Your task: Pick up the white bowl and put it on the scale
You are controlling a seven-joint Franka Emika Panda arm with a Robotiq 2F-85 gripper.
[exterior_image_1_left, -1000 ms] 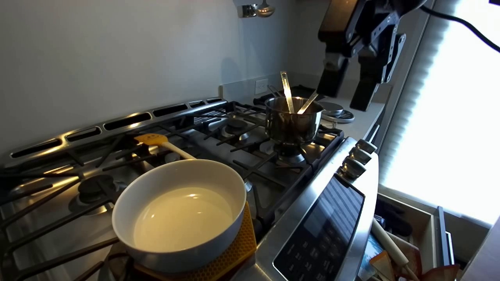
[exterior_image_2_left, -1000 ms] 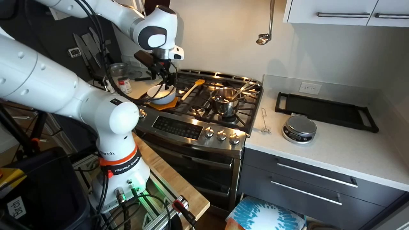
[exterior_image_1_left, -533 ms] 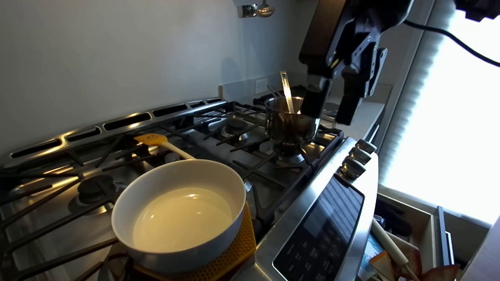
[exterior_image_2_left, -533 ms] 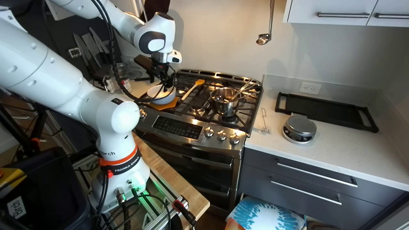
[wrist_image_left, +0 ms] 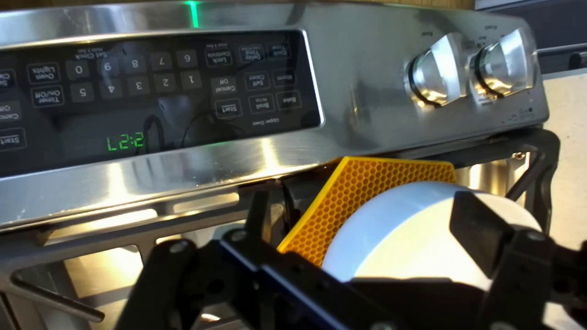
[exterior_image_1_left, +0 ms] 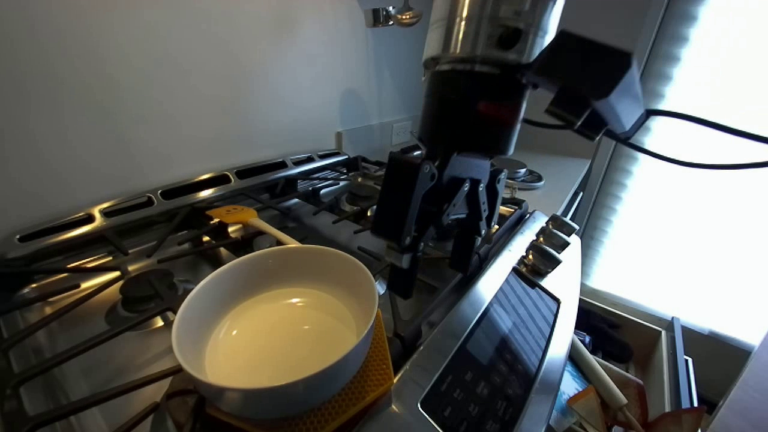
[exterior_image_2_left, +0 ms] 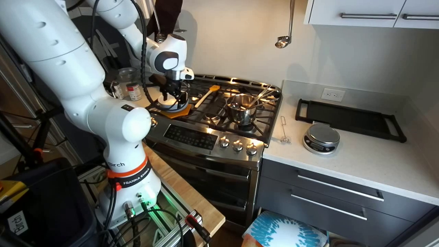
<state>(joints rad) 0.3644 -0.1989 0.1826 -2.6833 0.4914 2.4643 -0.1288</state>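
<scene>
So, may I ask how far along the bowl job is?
Reaching is still under way: the open gripper is near the white bowl. Grasping has not begun: in the wrist view one fingertip overlaps the bowl, the other shows outside it. Remaining: grasping the bowl, lifting it off the orange trivet and onto the scale on the counter.

Steel pot [exterior_image_2_left: 241,112], yellow spatula [exterior_image_1_left: 245,218] on stove [exterior_image_2_left: 205,153]; black tray [exterior_image_2_left: 346,120], hanging ladle [exterior_image_1_left: 407,16]

I'm working remotely in a kitchen. I see a gas range [exterior_image_2_left: 205,153] bearing a metal pot [exterior_image_2_left: 240,116] of utensils [exterior_image_2_left: 259,96], a ladle [exterior_image_2_left: 283,42] hanging against the wall [exterior_image_2_left: 233,41], white overhead cabinets [exterior_image_2_left: 374,8], and a counter [exterior_image_2_left: 363,164] with a scale [exterior_image_2_left: 321,137], grey drawers [exterior_image_2_left: 329,190] beneath. My wrist view shows "Bake" and "Broil" keys [wrist_image_left: 261,103] on the oven panel [wrist_image_left: 165,103].
</scene>
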